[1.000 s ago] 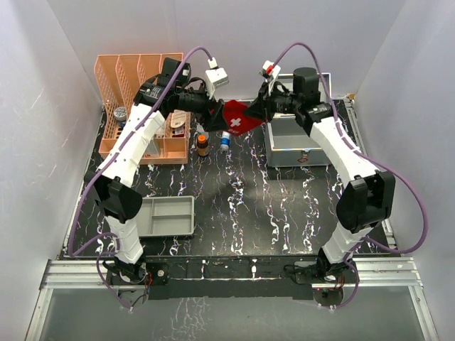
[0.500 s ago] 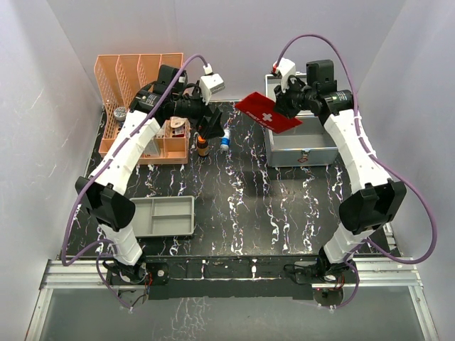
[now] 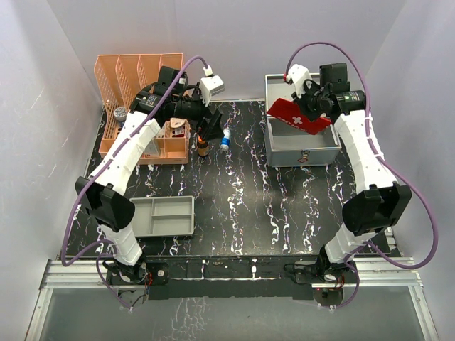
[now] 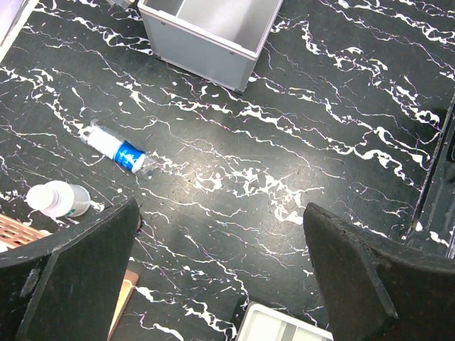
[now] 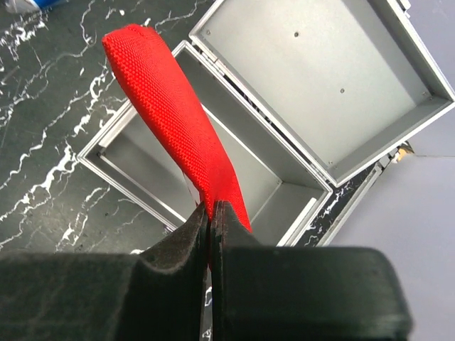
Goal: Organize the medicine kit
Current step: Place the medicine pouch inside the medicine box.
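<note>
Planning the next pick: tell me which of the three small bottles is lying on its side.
The blue-labelled bottle lies flat on the table, right of the brown bottle, which stands upright beside the orange organizer.

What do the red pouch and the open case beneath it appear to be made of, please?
The red pouch looks like woven fabric, probably nylon, matte: a coarse weave shows. The open case seems metal, perhaps aluminium, satin grey: flat panels, framed edges, small rivets.

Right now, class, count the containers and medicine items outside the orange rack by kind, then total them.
Small bottles: 3 (two upright bottles, lying bottle)
Red pouch: 1, in the right end effector
Metal case: 1
Grey tray: 1
Total: 6
</note>
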